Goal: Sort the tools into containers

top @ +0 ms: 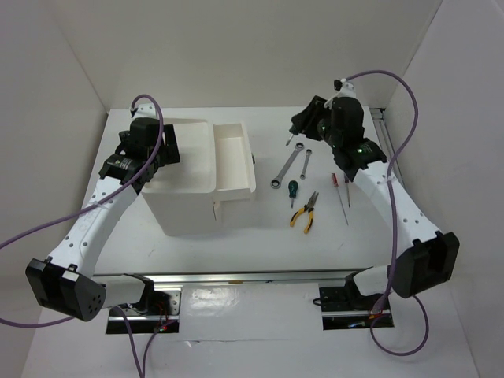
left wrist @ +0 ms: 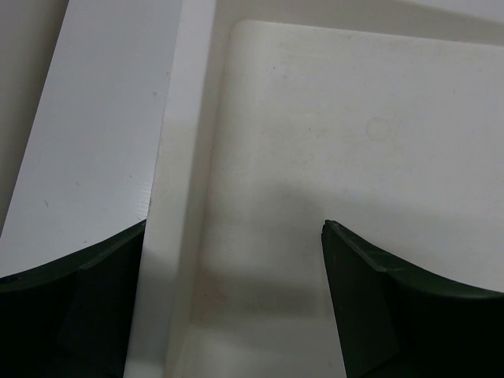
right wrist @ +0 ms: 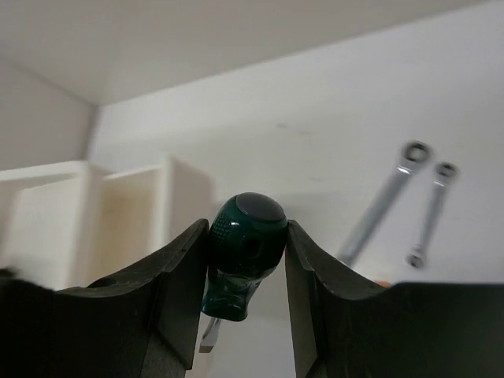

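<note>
The right tool (right wrist: 246, 227) squeezes a dark green round-handled screwdriver (right wrist: 242, 260). The left tool (left wrist: 235, 228) hangs wide open over the white plastic box (left wrist: 354, 142).

Of the green-handled screwdriver (right wrist: 242, 252), the right wrist view shows mainly the handle; its shaft is mostly hidden between the right gripper (right wrist: 246, 226) fingers (right wrist: 169, 307). Farther right, the ratchet wrench (right wrist: 386, 201) and shorter wrench (right wrist: 431, 214) are blurred.

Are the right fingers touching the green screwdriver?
Touching. The right wrist view shows both fingers pressed against the handle of the green screwdriver, with no gap on either side.
</note>
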`<state>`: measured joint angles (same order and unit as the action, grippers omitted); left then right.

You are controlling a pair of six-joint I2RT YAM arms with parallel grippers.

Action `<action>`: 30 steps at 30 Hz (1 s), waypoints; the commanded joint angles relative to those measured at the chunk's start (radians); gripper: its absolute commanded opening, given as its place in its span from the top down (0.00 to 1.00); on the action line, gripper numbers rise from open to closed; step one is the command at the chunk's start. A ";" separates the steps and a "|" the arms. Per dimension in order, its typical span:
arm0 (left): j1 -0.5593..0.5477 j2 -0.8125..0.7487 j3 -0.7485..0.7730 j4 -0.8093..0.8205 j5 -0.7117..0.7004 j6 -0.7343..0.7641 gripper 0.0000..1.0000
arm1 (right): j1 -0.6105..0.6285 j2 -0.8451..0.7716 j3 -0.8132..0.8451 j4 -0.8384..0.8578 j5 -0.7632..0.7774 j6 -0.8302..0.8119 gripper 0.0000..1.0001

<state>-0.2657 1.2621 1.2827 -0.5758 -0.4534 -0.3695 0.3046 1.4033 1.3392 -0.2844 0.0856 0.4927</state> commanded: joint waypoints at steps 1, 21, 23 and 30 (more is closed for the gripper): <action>-0.027 0.060 -0.028 -0.053 0.133 -0.016 0.06 | 0.042 -0.040 0.035 0.189 -0.288 0.064 1.00; -0.027 0.060 -0.028 -0.053 0.142 -0.016 0.05 | 0.372 0.232 0.225 0.171 -0.162 -0.014 0.08; -0.027 0.060 -0.028 -0.053 0.142 -0.016 0.05 | 0.372 0.205 0.225 0.171 -0.129 -0.038 0.01; -0.027 0.069 -0.028 -0.053 0.142 -0.016 0.05 | 0.304 0.088 0.118 -0.143 0.323 -0.060 0.05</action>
<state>-0.2657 1.2671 1.2831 -0.5739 -0.4480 -0.3691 0.6487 1.5829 1.4982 -0.2508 0.1455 0.4339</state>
